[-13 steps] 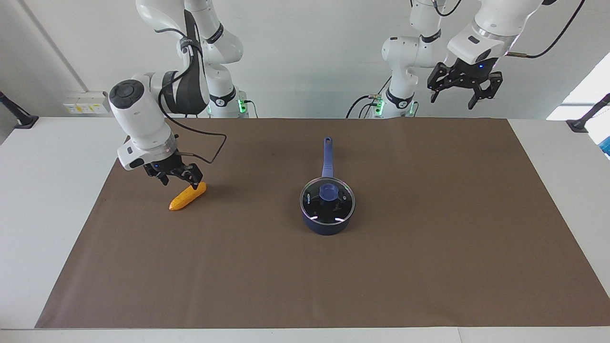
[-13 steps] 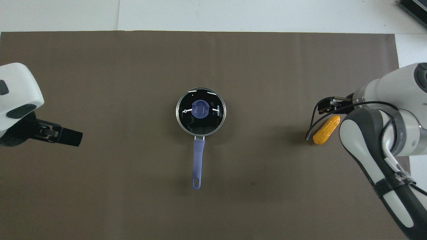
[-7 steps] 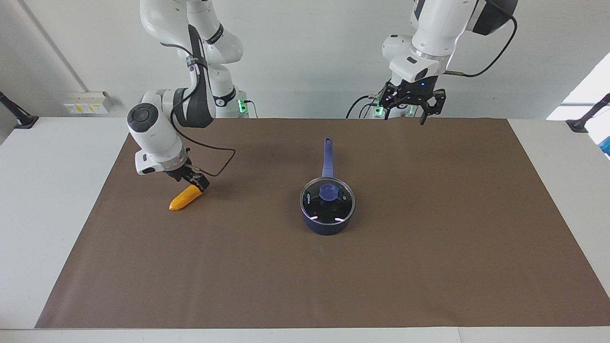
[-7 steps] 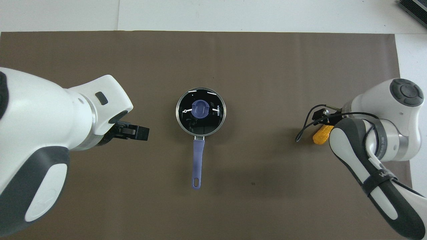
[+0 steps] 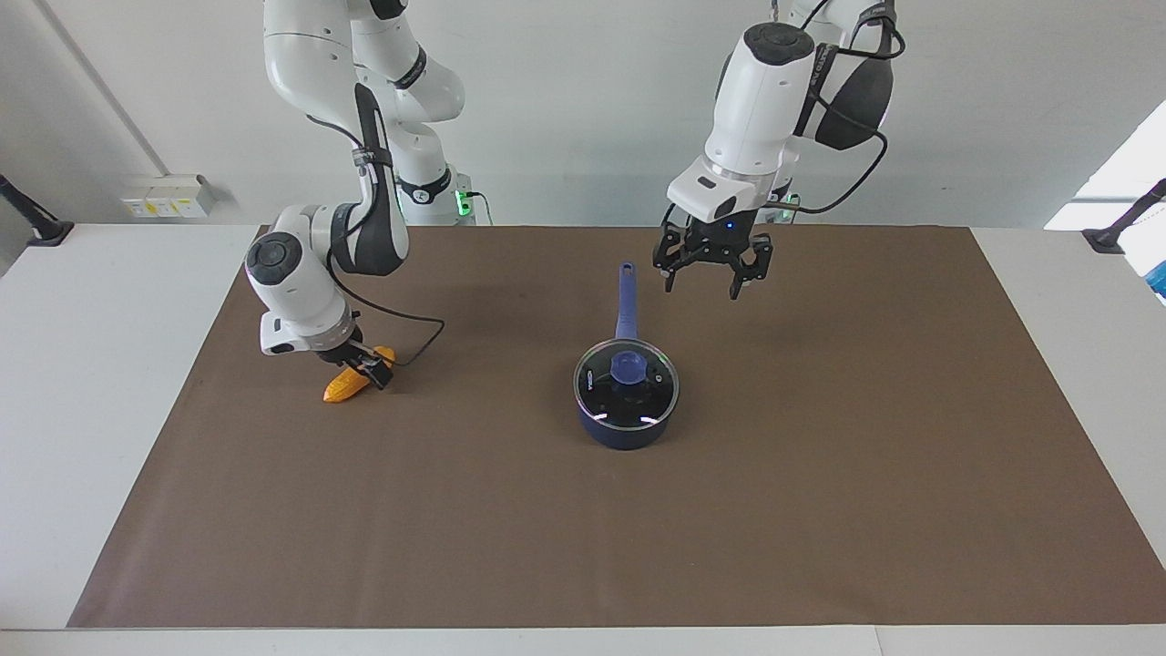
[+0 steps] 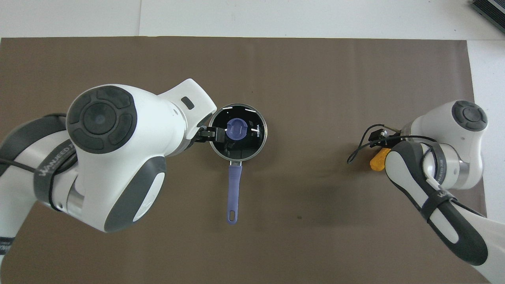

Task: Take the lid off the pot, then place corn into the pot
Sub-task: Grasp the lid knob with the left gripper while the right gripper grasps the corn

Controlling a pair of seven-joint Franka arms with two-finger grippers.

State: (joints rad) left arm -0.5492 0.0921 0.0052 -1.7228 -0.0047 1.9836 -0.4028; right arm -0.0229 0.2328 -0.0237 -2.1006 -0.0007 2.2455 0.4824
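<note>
The left gripper (image 5: 710, 271) is hanging in the air with its fingers spread wide and gripping nothing. In the facing view it is sitting over the brown mat (image 5: 820, 474) just beside the pot's handle (image 5: 625, 301), toward the left arm's end of the table, clear of everything under it. From overhead, the left arm's big white wrist is blocking most of that side, and only a dark fingertip is poking out at the lid's rim.

The right gripper (image 5: 363, 366) is sitting down at mat level on the corn (image 5: 345, 386), its fingers straddling the cob's middle. Whether they are already squeezing it or only resting beside it cannot be told. The corn is lying on the mat toward the right arm's end of the table, well apart from the pot, with its tapered tip pointing away from the robots. In the overhead view only a small orange piece (image 6: 376, 161) is showing past the right arm.

The pot (image 5: 626, 426) is standing near the middle of the mat, its long handle pointing toward the robots. The lid (image 5: 627, 384) is still sitting flat on the pot, closing it, with the blue knob (image 5: 628, 366) at its centre and nothing touching it.
</note>
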